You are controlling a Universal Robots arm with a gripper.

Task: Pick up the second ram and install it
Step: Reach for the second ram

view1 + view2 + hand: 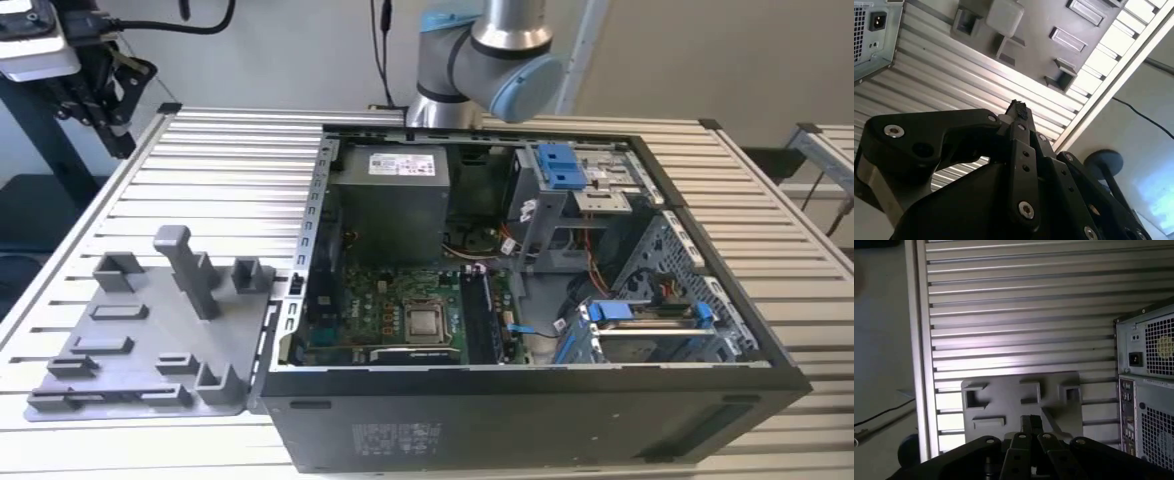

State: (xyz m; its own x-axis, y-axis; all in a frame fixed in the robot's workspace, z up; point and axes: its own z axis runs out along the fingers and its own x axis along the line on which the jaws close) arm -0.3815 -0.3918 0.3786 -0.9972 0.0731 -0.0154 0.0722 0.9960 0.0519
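Grey tray [144, 342]: it sits on the slatted table [227, 180] at 9 o'clock of the open case [534, 425] in the exterior view. Its blocks and recesses read grey throughout.

Gripper [1018, 110]: it hangs well above the table and looks down toward the tray. The case's rear panel stands off to one side in both wrist views. The jaws are pressed together. A small dark bit with a bluish glint sits at the very tip, and that is pad, not board edge.

Second ram: you cannot single it out with certainty. Dark narrow strips stand in the memory slots [481, 315] at 3 o'clock of the processor [426, 321]. Which strip is board and which is bare slot is unclear.

Step in hand: by my judgement the gripper is at a standoff, well apart from both tray and slots. Remember that the jaws are empty before you commit to any motion.

Handling: a thin board likely tolerates little side load. Keep it upright and square to its slot, and press straight down and evenly.

Hazards: loose cables [487, 240] lie at 12 o'clock of the slots and the blue clips [561, 165] at 1 o'clock. Keep your path clear of both.
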